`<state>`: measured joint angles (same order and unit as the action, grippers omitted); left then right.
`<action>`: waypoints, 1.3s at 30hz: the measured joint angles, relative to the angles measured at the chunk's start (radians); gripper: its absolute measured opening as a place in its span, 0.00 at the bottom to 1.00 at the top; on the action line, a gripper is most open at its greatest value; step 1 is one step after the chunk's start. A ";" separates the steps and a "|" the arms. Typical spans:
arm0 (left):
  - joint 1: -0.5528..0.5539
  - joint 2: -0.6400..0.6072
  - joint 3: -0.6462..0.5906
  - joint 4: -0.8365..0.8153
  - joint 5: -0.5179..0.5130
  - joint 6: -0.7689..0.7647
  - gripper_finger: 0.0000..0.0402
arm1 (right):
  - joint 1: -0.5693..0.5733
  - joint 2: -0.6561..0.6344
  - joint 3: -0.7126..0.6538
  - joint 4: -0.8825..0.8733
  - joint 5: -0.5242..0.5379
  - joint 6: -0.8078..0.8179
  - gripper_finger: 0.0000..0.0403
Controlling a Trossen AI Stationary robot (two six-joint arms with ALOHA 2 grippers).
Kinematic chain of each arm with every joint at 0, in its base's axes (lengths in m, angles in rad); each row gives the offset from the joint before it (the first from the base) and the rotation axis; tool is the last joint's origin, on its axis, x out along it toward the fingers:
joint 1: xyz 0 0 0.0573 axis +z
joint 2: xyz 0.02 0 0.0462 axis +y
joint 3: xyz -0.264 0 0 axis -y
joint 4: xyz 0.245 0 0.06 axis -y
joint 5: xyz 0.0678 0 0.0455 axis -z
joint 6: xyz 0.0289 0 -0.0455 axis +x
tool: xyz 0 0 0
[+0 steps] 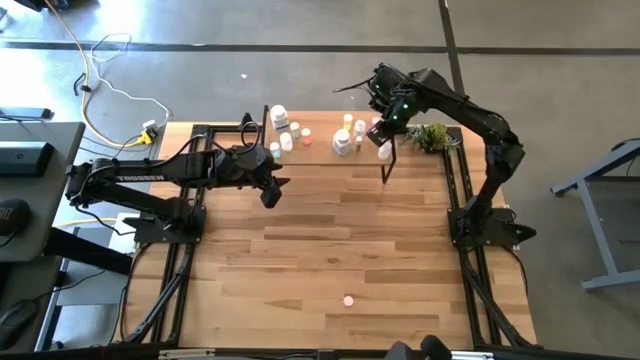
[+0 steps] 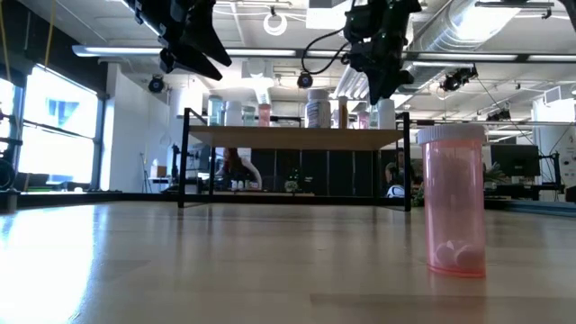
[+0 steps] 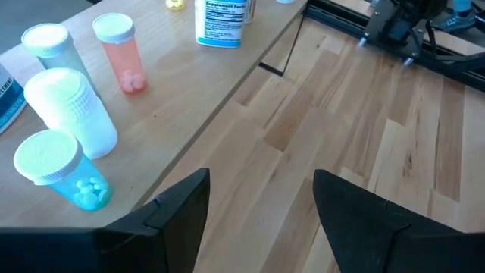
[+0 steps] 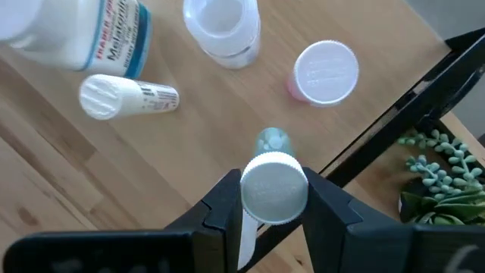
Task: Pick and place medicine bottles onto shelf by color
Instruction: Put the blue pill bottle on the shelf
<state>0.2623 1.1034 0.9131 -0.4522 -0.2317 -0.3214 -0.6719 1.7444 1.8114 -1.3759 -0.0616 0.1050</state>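
1. High view — right gripper (image 1: pixel 384 150) over the low light-wood shelf (image 1: pixel 320 146) at twelve o'clock; left gripper (image 1: pixel 270 190) waits beside it.
2. Low view — pink translucent bottle (image 2: pixel 454 200) stands alone near the table's six o'clock edge.
3. Left wrist view — jaws wide, empty.
4. Right wrist view — jaws clamp a white-capped bottle (image 4: pixel 274 188) above the shelf: placing step; next, lower beside matching caps.

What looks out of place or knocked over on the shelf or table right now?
One small white tube stands upright on the shelf, like the bottles around it. One pink bottle stands alone on the table, far from the shelf. Nothing looks spilled or broken.
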 joint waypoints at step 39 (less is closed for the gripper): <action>0.000 0.000 0.000 -0.001 0.080 0.000 0.57 | 0.005 0.042 0.044 -0.027 0.001 0.001 0.38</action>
<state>0.2619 1.1034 0.9131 -0.4535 -0.1515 -0.3211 -0.6670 1.7866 1.8559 -1.4025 -0.0605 0.1055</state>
